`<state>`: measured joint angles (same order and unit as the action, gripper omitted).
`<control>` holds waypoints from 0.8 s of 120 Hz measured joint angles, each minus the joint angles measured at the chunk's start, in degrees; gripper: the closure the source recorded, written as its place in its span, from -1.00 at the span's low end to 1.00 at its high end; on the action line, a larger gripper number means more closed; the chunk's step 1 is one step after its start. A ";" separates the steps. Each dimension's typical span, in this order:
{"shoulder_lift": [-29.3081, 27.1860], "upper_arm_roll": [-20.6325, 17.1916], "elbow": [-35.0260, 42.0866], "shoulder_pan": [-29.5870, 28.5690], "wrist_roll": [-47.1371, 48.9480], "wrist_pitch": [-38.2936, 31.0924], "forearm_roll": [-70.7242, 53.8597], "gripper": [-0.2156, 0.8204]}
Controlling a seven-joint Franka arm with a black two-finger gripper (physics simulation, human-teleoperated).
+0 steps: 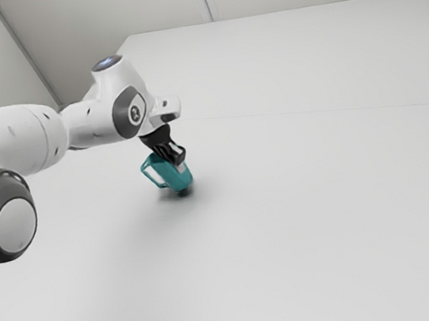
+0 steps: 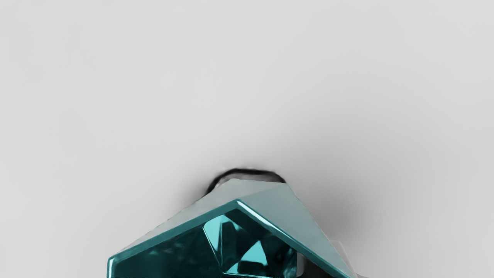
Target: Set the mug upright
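The faceted teal mug [image 1: 175, 174] is tilted over the white tabletop [image 1: 302, 212], neither upright nor flat on its side. Its angular handle [image 1: 149, 174] stands out toward the exterior view's left. The lower end of the mug is close above a dark patch of shadow [image 1: 178, 194]; whether it touches the table there, I cannot tell. In the wrist view the mug's mouth is turned toward the camera, with a bright teal rim, a glossy dark teal inside with lighter facets, and paler outer walls that narrow away from the rim.

The black gripper [image 1: 178, 159] is at the upper part of the mug, pointing down at a slant and overlapping it in the exterior view. How its jaws stand, apart or clamped on the mug, I cannot tell.

Above the gripper, the white arm [image 1: 16, 140] with its dark grey joint covers reaches in from the exterior view's left. Beyond the tabletop is what seems to be a broad white panel [image 1: 289, 62], with a pale wall [image 1: 156, 1] behind it.
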<state>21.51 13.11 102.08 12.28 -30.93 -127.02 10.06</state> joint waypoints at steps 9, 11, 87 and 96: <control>0.89 -0.01 -0.82 0.65 0.33 -1.32 -2.79 0.93; 1.07 -0.01 -1.02 0.80 0.40 -1.56 -3.35 0.93; 4.61 -0.01 -2.26 1.11 2.73 -4.26 -5.80 0.67; 4.63 -0.02 -2.69 1.09 2.66 -4.19 -5.80 0.34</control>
<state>26.14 13.09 99.39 13.37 -28.27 -131.21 4.26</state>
